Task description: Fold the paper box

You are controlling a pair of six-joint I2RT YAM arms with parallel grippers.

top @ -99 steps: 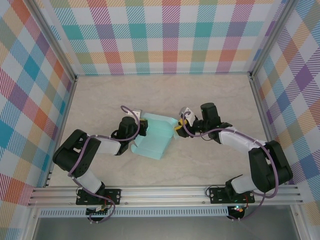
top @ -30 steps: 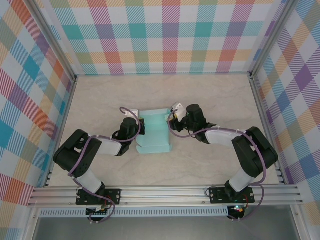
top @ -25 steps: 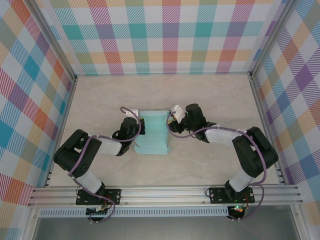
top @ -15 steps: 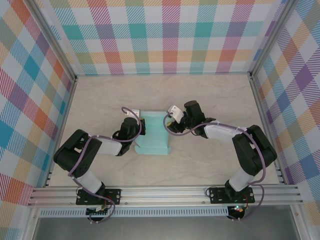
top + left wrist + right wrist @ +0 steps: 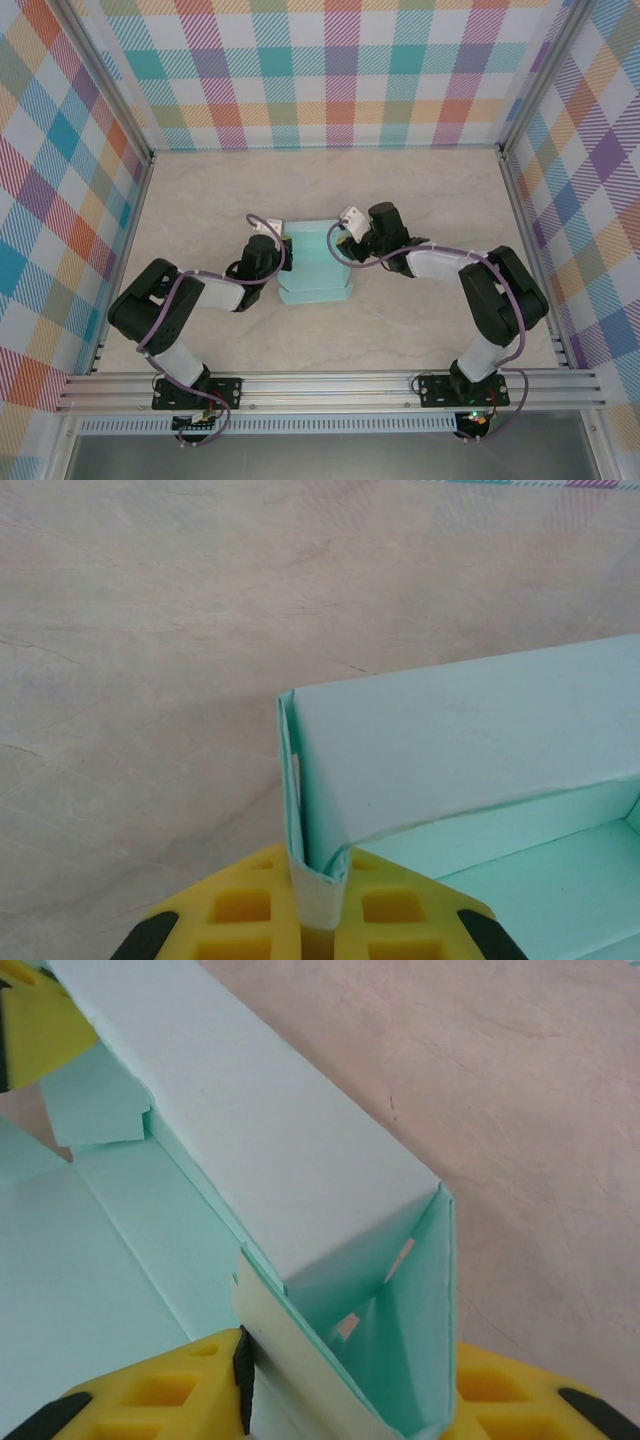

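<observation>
- Our left pincer (image 5: 318, 920) is clenched on a folded corner of the box (image 5: 312, 268), its yellow pads (image 5: 240, 910) squeezing the doubled card.
- Our right pincer (image 5: 350, 1400) is part open around the other end of the same raised wall, with a pad on each side.
- The box is plain pale mint card, half formed: a flat floor, one hollow upright wall, and small slots in the wall's end.
- It sits in the middle of the table (image 5: 430, 190), between both arms.
</observation>
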